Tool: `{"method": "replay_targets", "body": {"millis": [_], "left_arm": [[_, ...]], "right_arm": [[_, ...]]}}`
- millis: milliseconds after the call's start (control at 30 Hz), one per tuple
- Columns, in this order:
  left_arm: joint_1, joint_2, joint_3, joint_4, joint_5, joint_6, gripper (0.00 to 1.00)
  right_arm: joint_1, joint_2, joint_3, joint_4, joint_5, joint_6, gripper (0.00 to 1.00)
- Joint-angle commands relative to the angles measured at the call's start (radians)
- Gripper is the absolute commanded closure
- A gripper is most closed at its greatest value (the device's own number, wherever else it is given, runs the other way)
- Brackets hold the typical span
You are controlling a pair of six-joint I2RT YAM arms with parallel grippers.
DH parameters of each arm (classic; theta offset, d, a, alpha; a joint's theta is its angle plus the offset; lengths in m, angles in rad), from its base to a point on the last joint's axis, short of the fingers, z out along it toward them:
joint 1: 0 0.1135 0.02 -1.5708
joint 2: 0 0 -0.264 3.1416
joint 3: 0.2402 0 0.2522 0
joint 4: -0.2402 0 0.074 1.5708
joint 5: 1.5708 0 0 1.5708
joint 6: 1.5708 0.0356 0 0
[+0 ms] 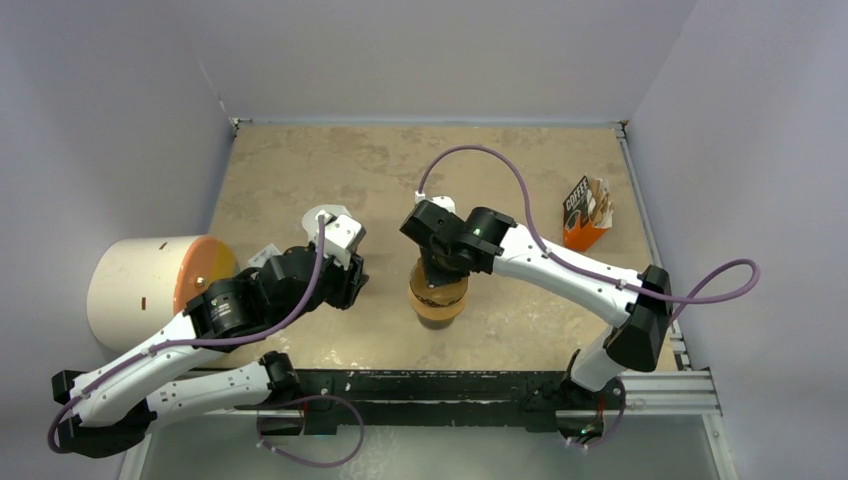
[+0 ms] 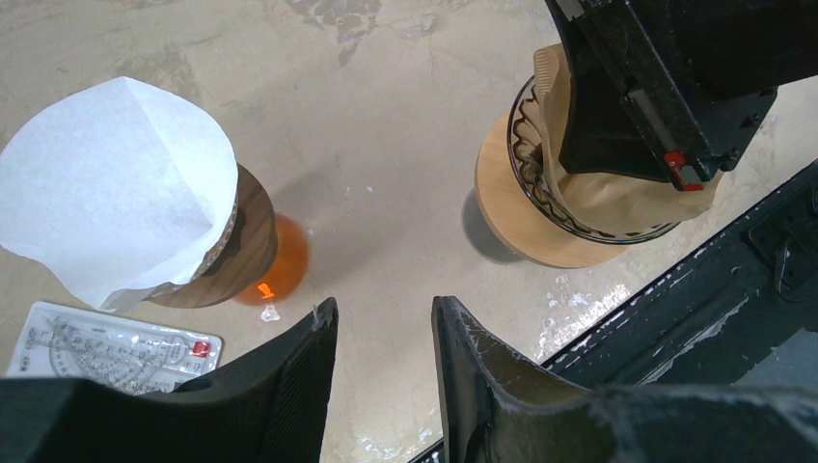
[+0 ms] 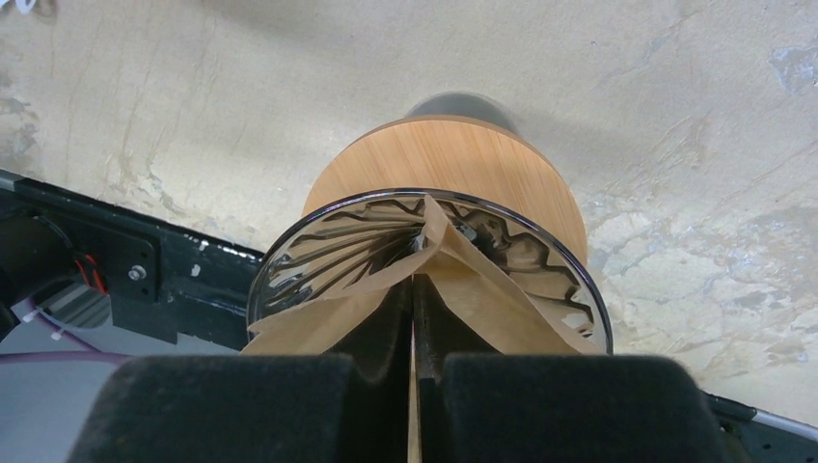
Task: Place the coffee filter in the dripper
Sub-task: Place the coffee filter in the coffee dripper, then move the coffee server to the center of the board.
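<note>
Right tool (image 3: 413, 309) points down, clamped on the coffee filter (image 3: 492, 301); left tool (image 2: 384, 313) hovers with jaws parted.

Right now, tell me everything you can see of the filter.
The filter is tan, unbleached-looking paper, creased and opened into a cone. The right gripper is shut on it from above. Its lower part sits inside the dripper, against the ribbed glass, with flaps spreading to the rim. Its tip is hidden.
</note>
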Motion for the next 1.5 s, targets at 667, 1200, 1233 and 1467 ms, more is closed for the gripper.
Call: {"method": "replay_targets", "body": {"millis": [667, 1200, 1233, 1467], "left_arm": [[0.014, 0.014, -0.004, 0.043, 0.01, 0.004, 0.57], [0.02, 0.065, -0.011, 0.052, 0.001, 0.013, 0.43], [0.02, 0.068, -0.01, 0.052, -0.002, 0.015, 0.42], [0.02, 0.077, -0.012, 0.062, -0.006, 0.024, 0.32]], "right_arm": [[0.008, -0.125, 0.13, -0.101, 0.064, -0.032, 1.0], [-0.001, -0.362, 0.049, -0.172, 0.211, -0.072, 1.0], [-0.004, -0.375, 0.032, -0.181, 0.217, -0.07, 1.0], [-0.024, -0.491, -0.17, -0.155, 0.175, -0.014, 1.0]]}}
